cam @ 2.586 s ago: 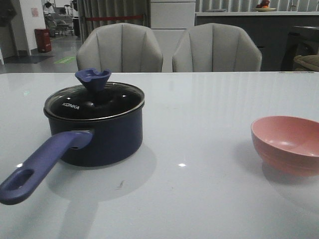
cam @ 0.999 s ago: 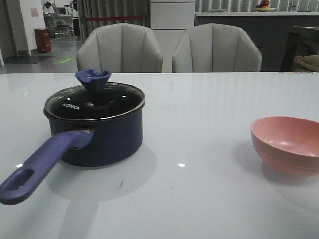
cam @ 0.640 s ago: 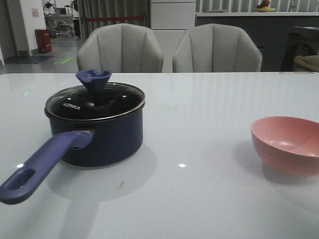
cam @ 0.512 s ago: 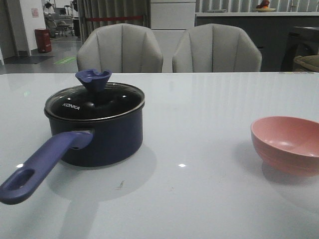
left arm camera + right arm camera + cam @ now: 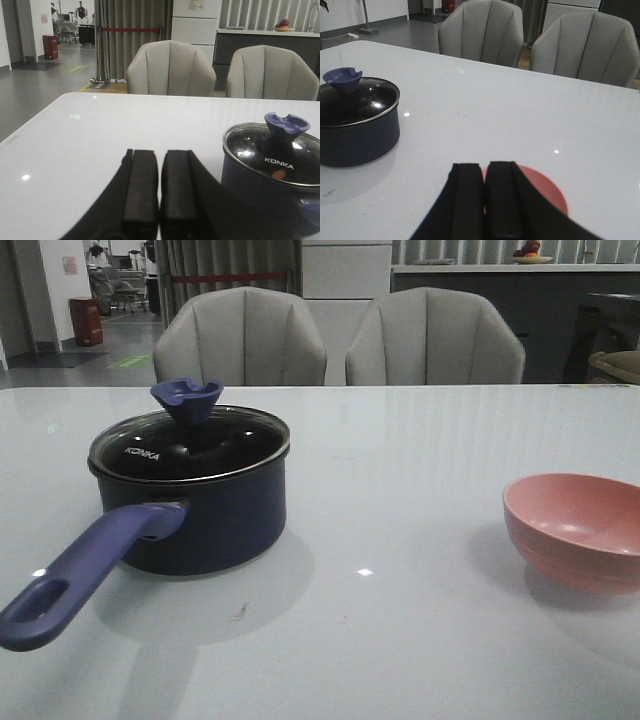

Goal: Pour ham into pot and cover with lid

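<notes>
The dark navy pot (image 5: 215, 525) stands on the left of the table, its purple-blue handle (image 5: 85, 565) pointing toward the near left edge. The glass lid (image 5: 190, 445) with its flared knob (image 5: 187, 398) sits flat on the pot. In the left wrist view a small orange spot, apparently ham (image 5: 279, 174), shows through the lid (image 5: 272, 155). My left gripper (image 5: 159, 155) is shut and empty, set apart from the pot (image 5: 260, 195). My right gripper (image 5: 485, 167) is shut and empty in front of the pink bowl (image 5: 545, 192). Neither gripper appears in the front view.
The pink bowl (image 5: 575, 525) stands at the right of the white table (image 5: 400, 460), and its visible inside looks bare. Two grey chairs (image 5: 240, 340) stand behind the far edge.
</notes>
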`<action>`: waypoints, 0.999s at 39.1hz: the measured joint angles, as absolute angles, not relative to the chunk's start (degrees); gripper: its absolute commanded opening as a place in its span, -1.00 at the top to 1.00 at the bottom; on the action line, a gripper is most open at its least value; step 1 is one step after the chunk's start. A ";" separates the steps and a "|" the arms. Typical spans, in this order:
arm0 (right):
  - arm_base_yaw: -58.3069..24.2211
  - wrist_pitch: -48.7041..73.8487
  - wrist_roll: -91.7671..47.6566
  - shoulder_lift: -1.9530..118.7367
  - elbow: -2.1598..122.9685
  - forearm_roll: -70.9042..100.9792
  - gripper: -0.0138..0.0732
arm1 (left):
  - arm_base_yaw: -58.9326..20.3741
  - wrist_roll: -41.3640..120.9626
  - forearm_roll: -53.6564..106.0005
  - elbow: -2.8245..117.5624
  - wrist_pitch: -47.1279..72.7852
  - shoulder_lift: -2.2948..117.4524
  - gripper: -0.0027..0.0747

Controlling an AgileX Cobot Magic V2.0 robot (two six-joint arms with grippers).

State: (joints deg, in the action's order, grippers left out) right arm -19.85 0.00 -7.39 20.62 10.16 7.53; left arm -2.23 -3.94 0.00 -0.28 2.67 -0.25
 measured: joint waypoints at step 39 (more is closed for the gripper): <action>-19.85 0.00 -7.39 20.62 10.16 7.53 0.34 | -2.23 -3.94 0.00 -0.28 1.95 -0.25 0.64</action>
